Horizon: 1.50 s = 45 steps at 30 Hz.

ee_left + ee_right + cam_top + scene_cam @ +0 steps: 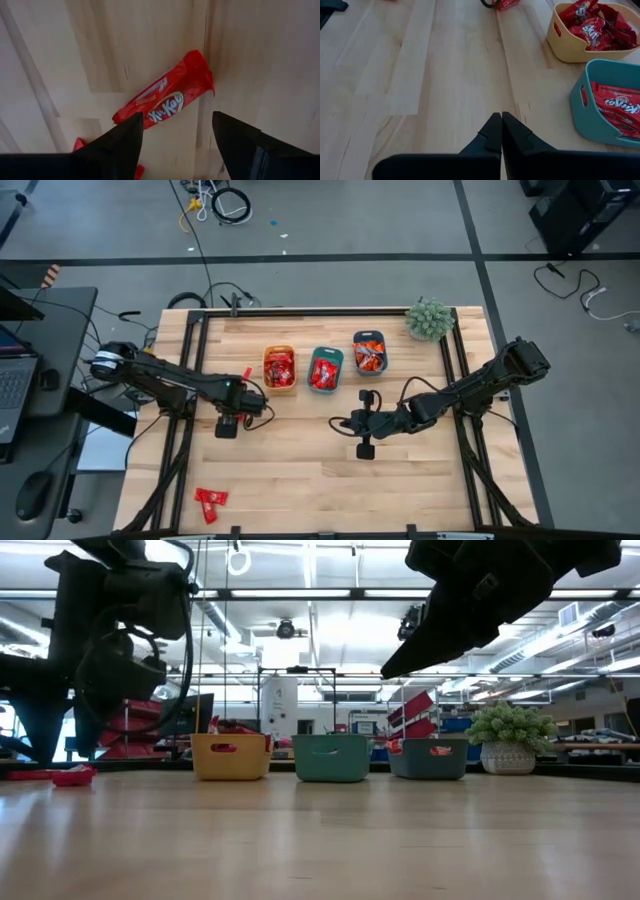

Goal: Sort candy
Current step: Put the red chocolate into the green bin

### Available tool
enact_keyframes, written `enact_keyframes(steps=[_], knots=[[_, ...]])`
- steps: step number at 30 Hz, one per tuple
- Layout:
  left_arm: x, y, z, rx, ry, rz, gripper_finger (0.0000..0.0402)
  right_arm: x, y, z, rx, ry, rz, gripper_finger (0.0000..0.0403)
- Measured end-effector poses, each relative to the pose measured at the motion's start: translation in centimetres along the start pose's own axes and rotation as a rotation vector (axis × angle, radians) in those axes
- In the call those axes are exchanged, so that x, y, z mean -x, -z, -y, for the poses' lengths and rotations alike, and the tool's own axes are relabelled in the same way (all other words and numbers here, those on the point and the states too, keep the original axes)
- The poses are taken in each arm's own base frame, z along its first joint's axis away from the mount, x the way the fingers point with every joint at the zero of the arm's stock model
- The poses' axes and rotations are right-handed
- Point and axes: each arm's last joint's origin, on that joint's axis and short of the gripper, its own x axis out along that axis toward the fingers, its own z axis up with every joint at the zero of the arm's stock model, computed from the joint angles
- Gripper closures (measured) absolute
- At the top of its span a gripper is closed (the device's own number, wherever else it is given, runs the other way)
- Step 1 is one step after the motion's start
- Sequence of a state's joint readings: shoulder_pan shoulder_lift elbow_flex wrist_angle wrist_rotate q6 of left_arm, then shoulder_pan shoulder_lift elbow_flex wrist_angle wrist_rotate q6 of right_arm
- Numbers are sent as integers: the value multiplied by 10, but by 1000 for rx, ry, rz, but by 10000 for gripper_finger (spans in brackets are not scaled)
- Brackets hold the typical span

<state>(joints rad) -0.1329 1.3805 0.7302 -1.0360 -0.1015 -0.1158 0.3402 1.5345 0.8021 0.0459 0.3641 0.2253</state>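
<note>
The left gripper (247, 376) hangs over the wooden table (300, 480) just beside the yellow bin (279, 367), and its two dark fingers (125, 142) stand wide apart with nothing between them. In the left wrist view a red wrapped candy bar (167, 97) with white lettering lies flat on the wood beyond those open fingers, apart from both of them, and a scrap of another red wrapper (79, 144) peeks out beside one finger. The right gripper (338, 423) hovers above the middle of the table, nearer the front than the bins, and its fingers (492, 131) are pressed together, holding nothing. Three bins sit in a short row toward the back of the table: the yellow bin, a teal bin (325, 369) in the middle and a dark blue-grey bin (369, 352) at the right end of the row, each holding red or orange-red candy. From the right wrist view the yellow bin (570, 47) is heaped with crumpled red wrappers (592, 25), and the teal bin (585, 110) holds flat red bars (617, 107) stacked side by side. A few loose red candies (210, 502) lie on the table near its front left corner, well apart from the bins and from both grippers. A small potted plant (430, 319) stands at the back right corner of the table, near the blue-grey bin. In the low view the three bins (330, 757) line up across the far side of the table, with the plant (510, 738) beside them.
</note>
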Motion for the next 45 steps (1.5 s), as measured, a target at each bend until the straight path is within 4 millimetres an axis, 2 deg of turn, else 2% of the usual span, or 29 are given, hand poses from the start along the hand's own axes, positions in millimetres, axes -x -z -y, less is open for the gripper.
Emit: enact_keyframes(steps=[13,17,21,28,30,34,39,45], knots=[[-25,-15,4,-63,-9,-98,163,0,0,0,2,1,-4,403],[-25,-17,5,-67,-1,-107,176,0,0,0,2,1,-4,403],[-12,-30,5,-67,5,-46,228,0,0,0,2,1,-4,403],[17,-52,5,-110,48,77,364,2,2,-6,16,-18,-4,403],[24,-56,5,-107,81,101,391,4,4,-10,27,-26,-11,403],[32,-60,4,-55,102,120,394,6,7,-15,48,-35,-29,403],[26,-50,4,35,95,28,387,8,9,-18,53,-32,-38,403],[13,-42,6,52,77,-20,322,8,9,-18,53,-30,-37,403]])
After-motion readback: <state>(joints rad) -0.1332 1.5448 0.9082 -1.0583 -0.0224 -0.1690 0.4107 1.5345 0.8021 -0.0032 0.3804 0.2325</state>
